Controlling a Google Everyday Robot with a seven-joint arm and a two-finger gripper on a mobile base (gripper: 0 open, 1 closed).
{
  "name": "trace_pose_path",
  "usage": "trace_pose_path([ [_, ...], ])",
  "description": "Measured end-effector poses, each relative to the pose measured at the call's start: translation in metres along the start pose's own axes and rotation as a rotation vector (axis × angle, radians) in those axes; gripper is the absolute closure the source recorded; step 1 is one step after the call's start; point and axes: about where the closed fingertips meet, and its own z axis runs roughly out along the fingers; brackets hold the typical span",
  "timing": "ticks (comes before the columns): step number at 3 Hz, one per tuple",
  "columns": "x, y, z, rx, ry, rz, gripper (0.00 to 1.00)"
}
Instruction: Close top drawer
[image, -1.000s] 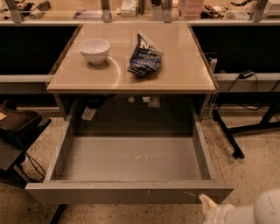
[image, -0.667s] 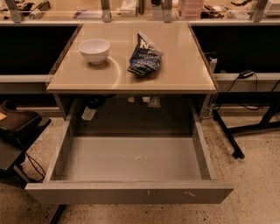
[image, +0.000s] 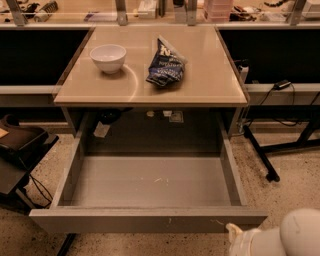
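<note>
The top drawer (image: 150, 220) is pulled far out from under the tan table (image: 210, 80). Its deep gray inside is bare but for a few small things at the back, and its flat front runs along the bottom of the view, with small pale scuffs right of centre. My wrist (image: 236, 236) shows as a pale tip at the bottom right, on the end of the white rounded arm (image: 295, 237). It sits just below and in front of the right end of the drawer front. I cannot tell whether it touches the front.
A white bowl (image: 108, 57) and a dark blue chip bag (image: 166, 66) lie on the tabletop. A dark chair (image: 20, 150) stands at the left. Black table legs and cables (image: 270, 150) stand at the right, on speckled floor.
The arm showed at the bottom right one second ago, dropped out of view, and is now back at the bottom right. The drawer has not moved.
</note>
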Motion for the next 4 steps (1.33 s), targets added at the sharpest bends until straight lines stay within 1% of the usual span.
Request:
trace_pose_path([
  [1, -0.067, -0.044, -0.037, 0.072, 0.025, -0.082, 0.0],
  [2, -0.113, -0.084, -0.047, 0.075, 0.059, -0.113, 0.0],
  [3, -0.119, -0.094, -0.052, 0.08, 0.042, -0.105, 0.0],
  [4, -0.066, -0.067, -0.07, 0.092, 0.013, 0.012, 0.0],
])
